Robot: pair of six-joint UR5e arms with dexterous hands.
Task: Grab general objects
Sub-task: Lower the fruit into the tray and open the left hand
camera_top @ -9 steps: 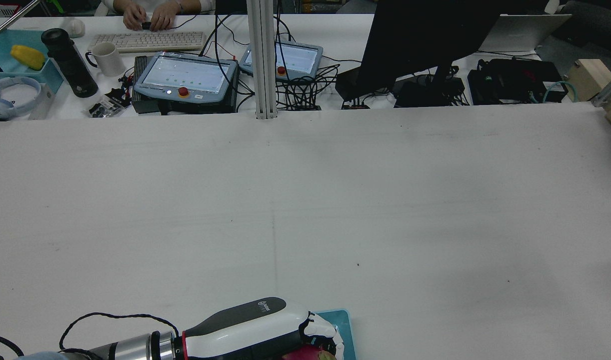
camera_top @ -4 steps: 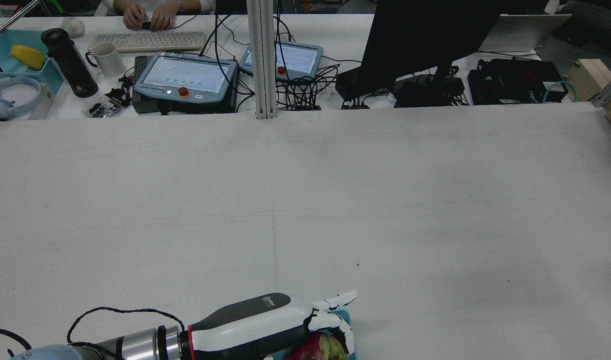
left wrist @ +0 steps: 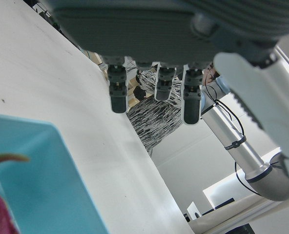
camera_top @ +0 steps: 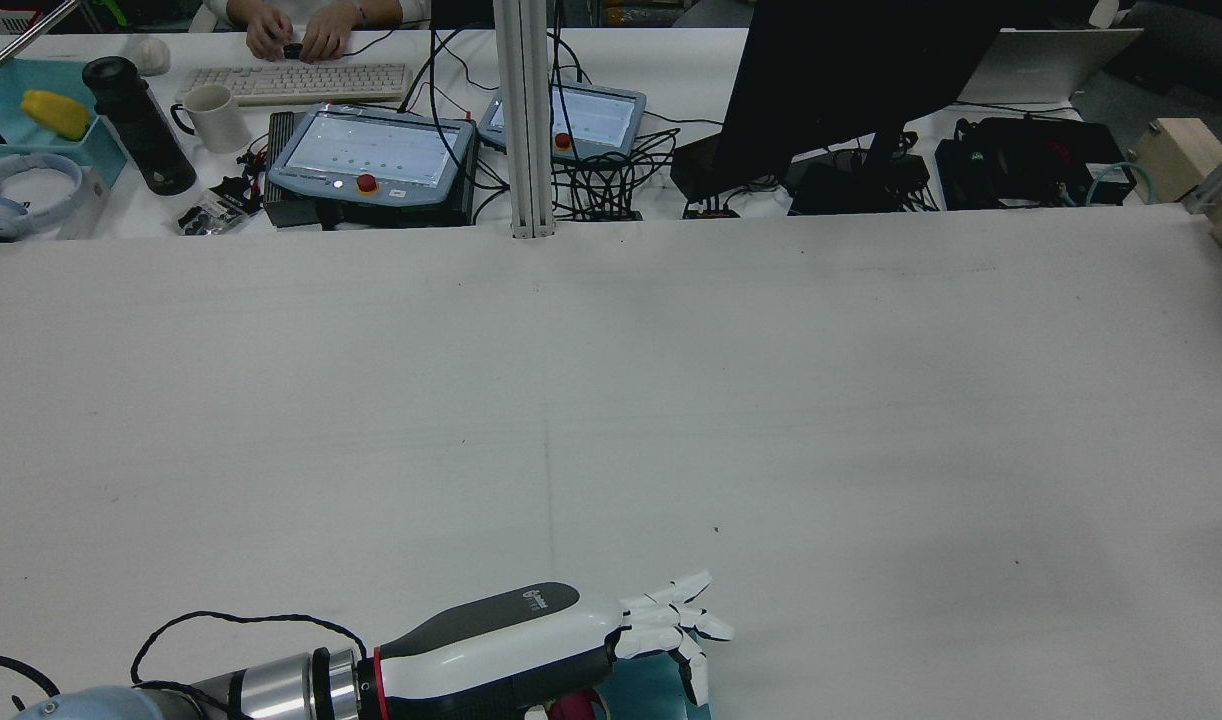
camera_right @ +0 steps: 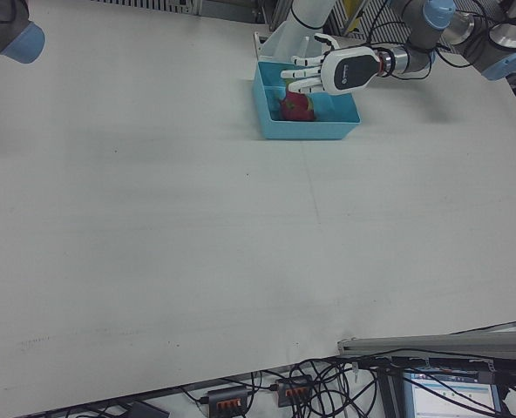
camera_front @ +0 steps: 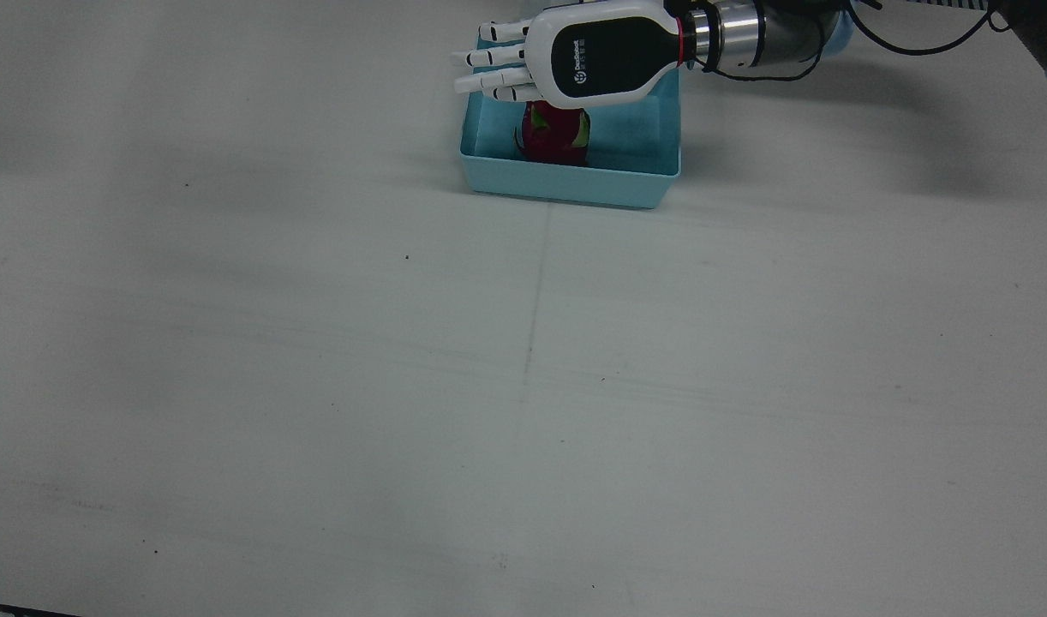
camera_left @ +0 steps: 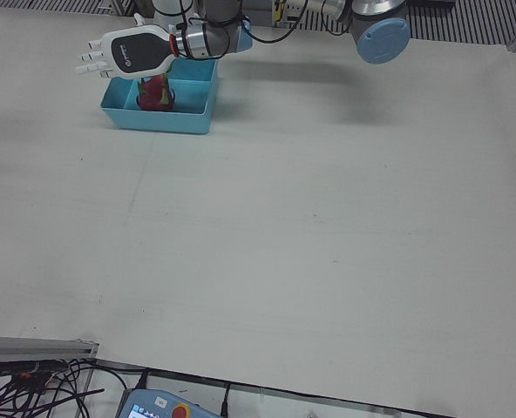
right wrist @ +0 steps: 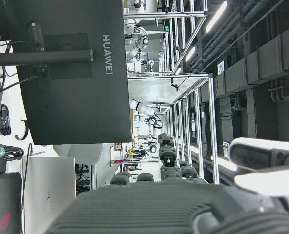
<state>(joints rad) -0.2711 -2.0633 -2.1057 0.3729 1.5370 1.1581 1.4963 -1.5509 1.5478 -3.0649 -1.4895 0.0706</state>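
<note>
Pink-red dragon fruit with green scales [camera_front: 555,135] inside shallow light-blue plastic tray [camera_front: 566,182], at far edge of white table [camera_front: 523,386]. White-and-black left hand [camera_front: 575,56] suspended above fruit, fingers [camera_front: 489,70] spread and straight, holding nothing. Right hand [right wrist: 183,204] raised toward monitor; finger state cannot be told.

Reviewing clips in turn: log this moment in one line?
left hand: open, above bin | dragon fruit: in blue bin | right hand: idle, off-table
</note>
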